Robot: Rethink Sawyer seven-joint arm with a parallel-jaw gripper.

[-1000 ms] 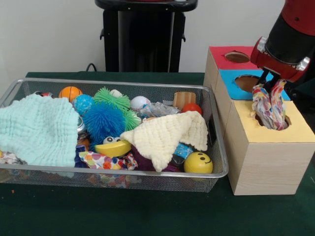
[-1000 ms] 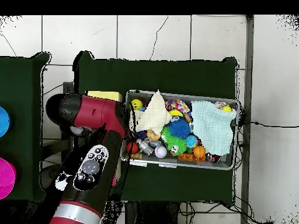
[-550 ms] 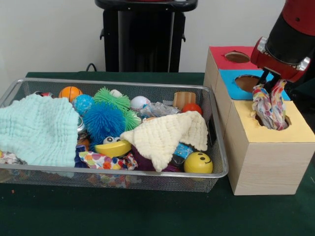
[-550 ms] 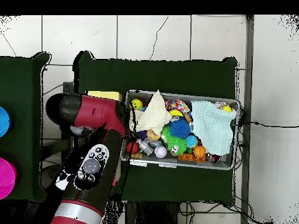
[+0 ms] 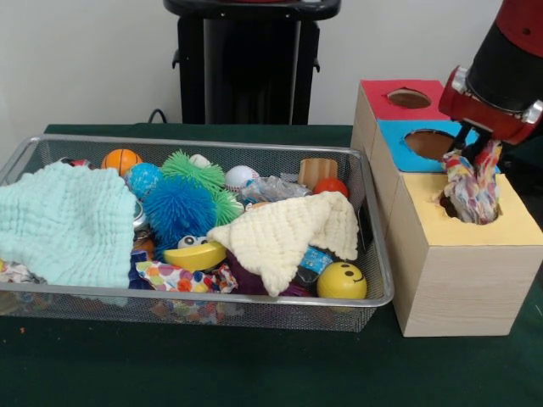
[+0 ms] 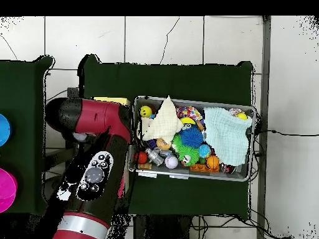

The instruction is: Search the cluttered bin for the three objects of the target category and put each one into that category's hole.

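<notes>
My gripper (image 5: 475,155) hangs over the hole in the yellow top of the nearest wooden box (image 5: 441,222), at the right of the front view. It is shut on a multicoloured braided rope toy (image 5: 472,188), whose lower end dips into that hole. Behind stand the blue-topped box (image 5: 399,136) and the red-topped box (image 5: 382,97), each with an open round hole. The wire bin (image 5: 195,292) lies to the left, well apart from the gripper. In the overhead view the red arm (image 6: 93,155) hides the gripper and most of the boxes.
The bin (image 6: 193,177) holds a mint cloth (image 5: 68,222), a cream cloth (image 5: 284,233), a blue spiky ball (image 5: 178,208), a green spiky ball (image 5: 193,170), a yellow smiley ball (image 5: 342,281), an orange ball (image 5: 121,160) and a baseball (image 5: 240,177). A black stand rises behind the table.
The gripper has shifted slightly to the right over the yellow box, carrying the rope toy with it. The toy still sits at the same height in the hole.
</notes>
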